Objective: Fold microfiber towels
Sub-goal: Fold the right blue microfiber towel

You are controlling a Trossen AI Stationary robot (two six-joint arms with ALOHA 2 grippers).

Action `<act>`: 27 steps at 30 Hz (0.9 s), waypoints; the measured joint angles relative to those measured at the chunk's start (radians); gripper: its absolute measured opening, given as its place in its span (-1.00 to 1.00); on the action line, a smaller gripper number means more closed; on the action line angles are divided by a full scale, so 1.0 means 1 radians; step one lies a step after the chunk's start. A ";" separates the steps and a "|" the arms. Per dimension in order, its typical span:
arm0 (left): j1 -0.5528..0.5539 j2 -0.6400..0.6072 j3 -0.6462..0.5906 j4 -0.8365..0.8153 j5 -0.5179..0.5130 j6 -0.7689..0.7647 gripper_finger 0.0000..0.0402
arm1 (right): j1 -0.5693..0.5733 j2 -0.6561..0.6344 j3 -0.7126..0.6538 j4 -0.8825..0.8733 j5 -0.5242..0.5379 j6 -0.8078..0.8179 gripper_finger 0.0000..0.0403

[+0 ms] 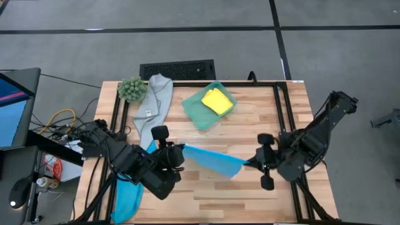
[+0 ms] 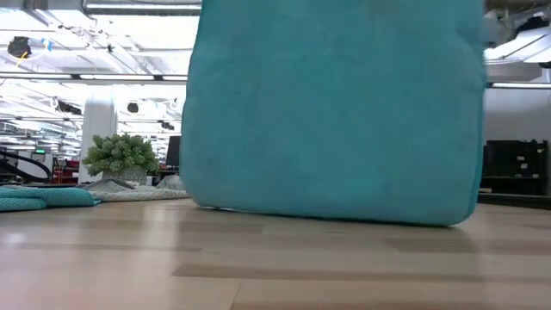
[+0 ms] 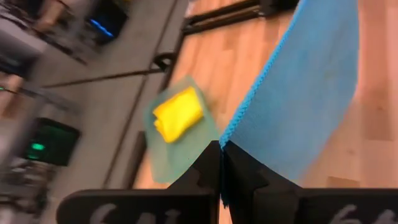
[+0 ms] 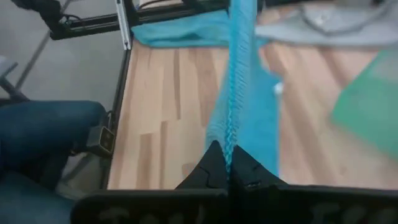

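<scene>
A sky-blue microfiber towel (image 1: 212, 159) hangs spread between my two grippers over the middle of the table. In the low view this towel (image 2: 336, 112) is a broad sheet whose lower edge is close to the wood. My left gripper (image 1: 181, 150) is shut on its left end and my right gripper (image 1: 250, 164) on its right end. A second blue towel (image 1: 128, 194) lies at the near left edge. A grey towel (image 1: 159, 100) lies at the far left. A folded yellow towel (image 1: 217, 101) rests on a folded green towel. My left gripper pinches the towel's upper edge at its left end (image 3: 233, 134) between its two shut fingers, slanting down from the table's left. The cloth hangs below the hold. My right gripper pinches the same upper edge at its right end (image 4: 229, 134), slanting down from the table's right. The edge runs between the two holds with little sag.
A fuzzy green plant ball (image 1: 132, 89) sits at the far left corner beside the grey towel. A black frame rail (image 1: 281, 112) borders the table. A person's leg in blue jeans (image 4: 43, 137) shows beyond the table's edge. Bare wood (image 1: 250, 200) lies near the front.
</scene>
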 joint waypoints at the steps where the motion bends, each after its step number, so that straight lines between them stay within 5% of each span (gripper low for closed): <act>1: 0.008 0.004 0.000 0.000 -0.031 0.012 -1.00 | -0.019 0.004 0.031 -0.027 -0.002 -0.049 -0.99; 9: 0.195 0.003 -0.009 0.002 -0.137 0.184 -1.00 | -0.266 0.016 0.200 -0.252 0.151 -0.356 -0.99; 17: 0.451 -0.045 -0.009 0.055 -0.346 0.486 -1.00 | -0.515 -0.004 0.297 -0.197 0.494 -0.751 -0.99; 23: 0.595 -0.113 -0.009 0.230 -0.234 0.632 -1.00 | -0.630 -0.004 0.322 -0.022 0.497 -0.963 -0.99; 27: 0.602 -0.131 -0.008 0.284 -0.215 0.644 -1.00 | -0.642 -0.003 0.323 -0.041 0.498 -0.913 -0.99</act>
